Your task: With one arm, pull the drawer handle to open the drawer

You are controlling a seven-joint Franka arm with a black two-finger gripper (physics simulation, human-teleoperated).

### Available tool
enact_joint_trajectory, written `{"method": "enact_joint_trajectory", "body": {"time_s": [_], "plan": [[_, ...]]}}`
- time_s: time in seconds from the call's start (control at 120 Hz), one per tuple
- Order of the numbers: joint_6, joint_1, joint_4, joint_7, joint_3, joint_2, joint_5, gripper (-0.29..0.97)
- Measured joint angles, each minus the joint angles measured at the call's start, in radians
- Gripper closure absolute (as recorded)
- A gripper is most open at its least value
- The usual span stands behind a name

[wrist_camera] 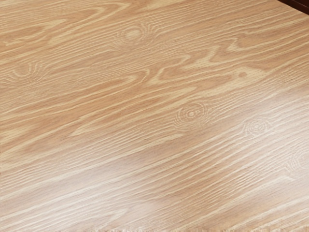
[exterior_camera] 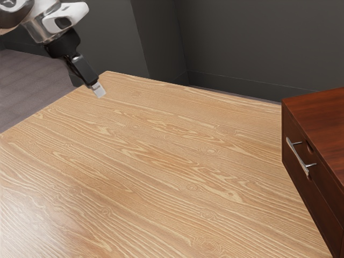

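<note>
A dark red-brown wooden cabinet [exterior_camera: 322, 140] stands at the exterior view's right edge on the wooden table [exterior_camera: 161, 161]. Its upper drawer front [exterior_camera: 312, 172] lies flush with the cabinet body and carries a silver bar handle [exterior_camera: 301, 156]. My black gripper [exterior_camera: 98, 89] hangs at the upper left, above the table's far corner and far from the handle, with nothing in it. In the wrist view the table's grain [wrist_camera: 154, 116] lies under my hand, and a sliver of the dark cabinet [wrist_camera: 300, 3] shows at one corner.
Beyond the table's far edge are a grey carpeted floor [exterior_camera: 32, 80] and dark walls [exterior_camera: 242, 37]. A wide stretch of bare tabletop lies between my gripper and the cabinet.
</note>
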Motion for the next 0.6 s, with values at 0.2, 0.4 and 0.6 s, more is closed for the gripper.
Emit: {"method": "enact_joint_trajectory", "body": {"time_s": [0.2, 0.4, 0.6], "plan": [[-0.005, -0.077, 0.000, 0.179, -0.001, -0.006, 0.095, 0.00], [-0.028, -0.251, -0.006, 0.553, 0.001, -0.026, 0.231, 0.00], [-0.026, -0.310, -0.056, 0.878, -0.002, -0.020, 0.252, 0.00]]}}
